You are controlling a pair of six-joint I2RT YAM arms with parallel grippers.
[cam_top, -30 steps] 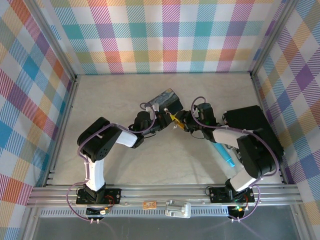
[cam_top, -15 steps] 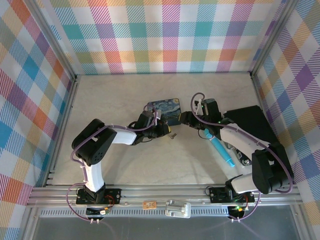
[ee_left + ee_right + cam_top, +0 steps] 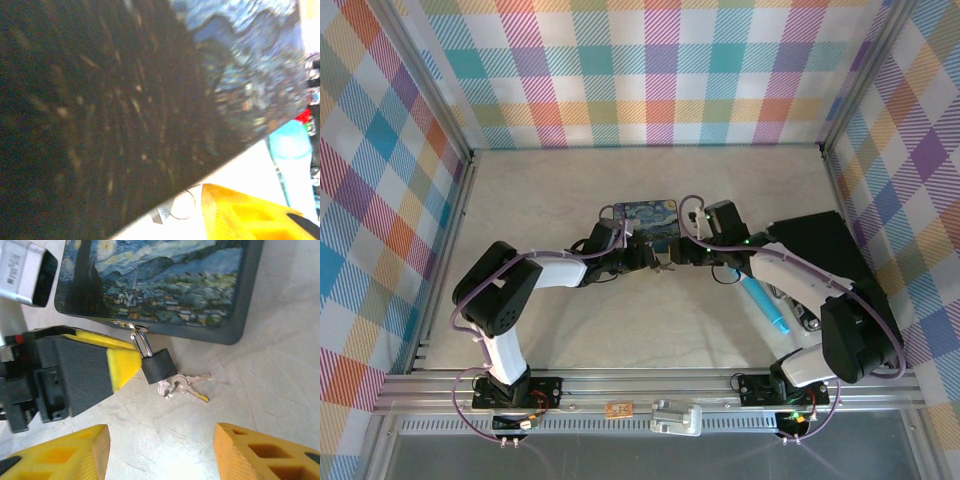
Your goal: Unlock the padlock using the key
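Padlock [image 3: 159,366] hooked on the tin, key [image 3: 192,379] in the keyhole.

Right wrist view has it plainly: the dark-grey padlock hangs by its silvery shackle from a small hasp [image 3: 131,325] on the near edge of the blue painted tin [image 3: 155,280], body lying on the table [image 3: 280,365]. A second key sits on a ring [image 3: 167,387] just right of and below the lock body, flat on the table, the first in the keyhole. One yellow-padded finger [image 3: 122,365] of the left end effector [image 3: 642,258] sits right against the padlock's left side; its other finger is hidden, so I cannot tell how wide it stands. The right end effector [image 3: 159,445] hovers above with fingers spread wide, gripping nothing. From above, a light-blue pen [image 3: 767,308] lies off to the right.
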